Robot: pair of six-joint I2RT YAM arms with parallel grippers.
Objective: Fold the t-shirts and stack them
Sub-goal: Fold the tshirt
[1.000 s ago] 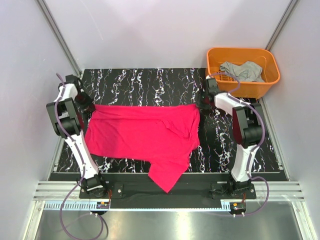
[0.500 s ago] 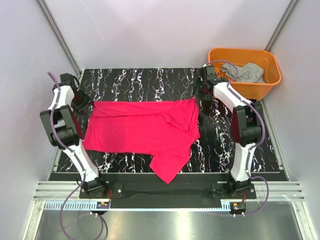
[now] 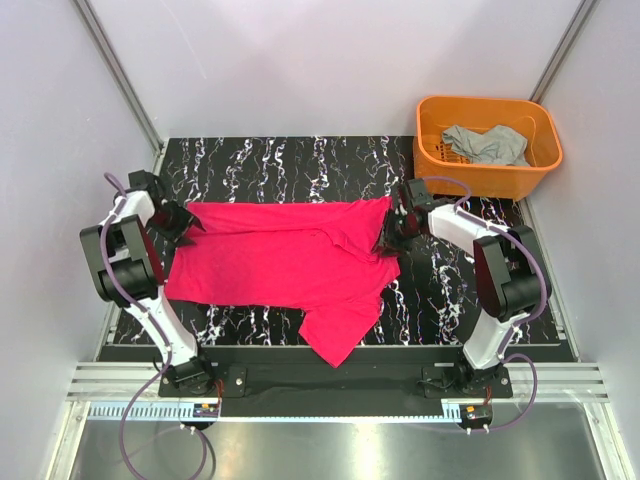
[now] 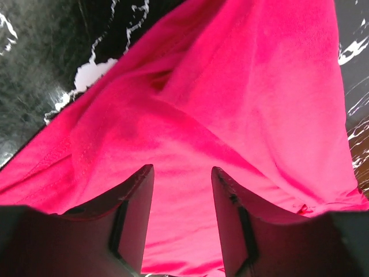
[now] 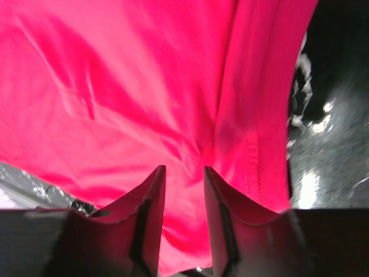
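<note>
The magenta-red t-shirt lies spread across the black marbled table, with one part trailing toward the near edge. My left gripper is at the shirt's far left corner. In the left wrist view the left gripper stands open over red cloth. My right gripper is low at the shirt's right edge. In the right wrist view the right gripper is open with a narrower gap above the red cloth. The light grey t-shirt lies crumpled in the orange basket.
The basket stands at the table's far right corner, close behind my right arm. Pale walls with metal rails close in the table on three sides. A bare strip of marbled table runs along the back and to the right of the red shirt.
Both grippers were shut on the red shirt's far corners, then opened, the right one moving toward the table's near edge. The shirt's far edge now lies flatter.
</note>
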